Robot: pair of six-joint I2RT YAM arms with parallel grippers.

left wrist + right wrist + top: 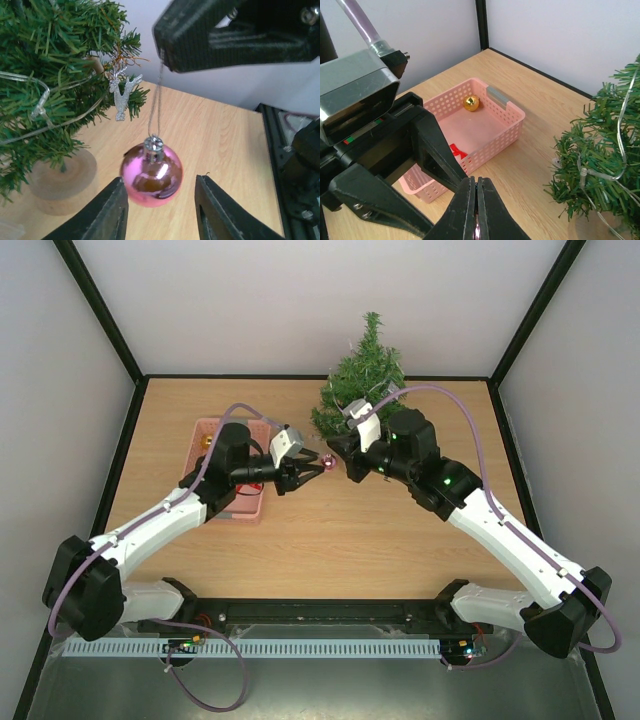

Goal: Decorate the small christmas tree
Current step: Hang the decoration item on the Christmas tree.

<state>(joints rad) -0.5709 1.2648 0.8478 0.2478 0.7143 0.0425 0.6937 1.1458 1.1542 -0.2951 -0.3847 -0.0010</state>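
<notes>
Where the one light wooden table (330,540) reaches its far edge, the single small christmas tree (362,375) stands right of centre, close to the back wall. It is a bushy cone of dark green needles on a round pale wooden disc (65,182), with one clear string of lights (30,77) wound through its branches.

Two white-and-black arms meet just in front of the tree. One pink perforated plastic basket (500,137) sits to the left of it, partly under the left arm (150,530).

One shiny pink ball ornament (151,177) with a silver cap hangs on a thin silver thread (157,100). The right gripper (475,192) has its fingers pressed together on that thread. The left gripper (316,469) has its jaws apart on either side of the ball, with a gap showing beside one finger.

One silver glitter reindeer (121,95) hangs from a lower branch. In the basket lie one small gold ball (471,102) and one small red piece (456,150), too hidden to name.
</notes>
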